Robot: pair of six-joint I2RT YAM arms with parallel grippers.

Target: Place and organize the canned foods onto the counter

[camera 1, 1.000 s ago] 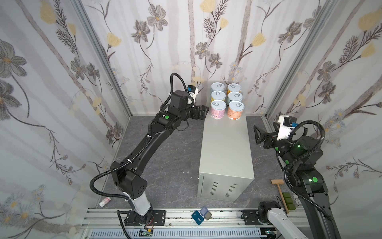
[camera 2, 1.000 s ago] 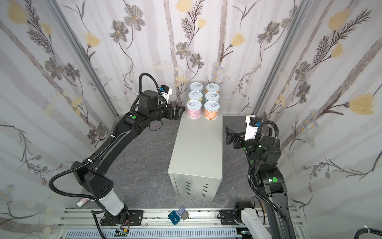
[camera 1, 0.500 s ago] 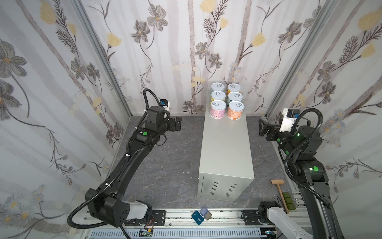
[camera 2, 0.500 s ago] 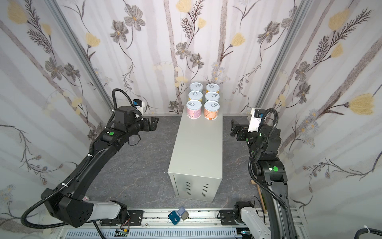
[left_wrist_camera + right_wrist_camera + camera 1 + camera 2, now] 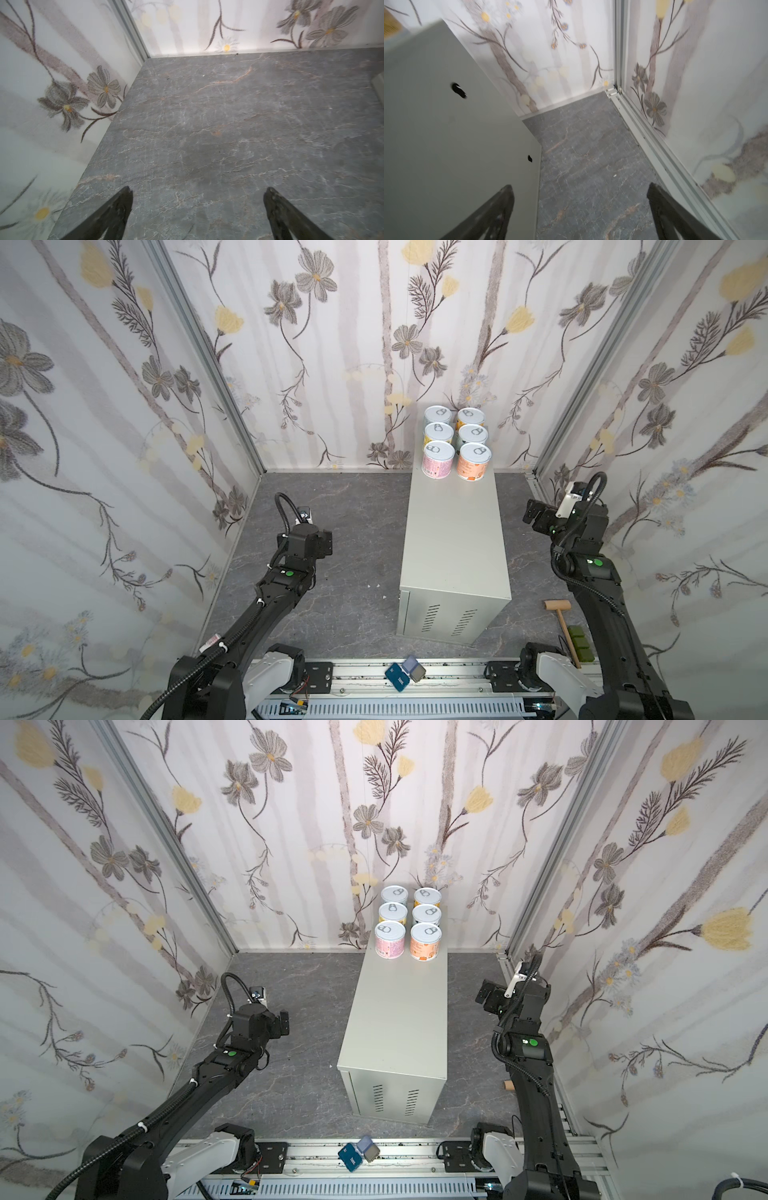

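Arms: left arm [image 5: 268, 605] and right arm [image 5: 602, 614] — matte black, boxy links with rounded joints.
Base rail [image 5: 453, 674]: silver aluminium, slotted, carrying black bolted mounting plates [image 5: 318, 676].
Base housings [image 5: 272, 668]: white and rounded, one per arm, right at the base rail.
Status lights [image 5: 287, 572]: one green dot per arm, well up from the base rail.
Cables [image 5: 283, 510]: black corrugated hose looped at the end farthest from the base rail; white ties [image 5: 258, 601] band the left arm.
Wrist cameras [image 5: 567, 503]: small white blocks, farthest from the base rail.
Fingers [image 5: 116, 212]: black, tapered — scuffed at the tips.
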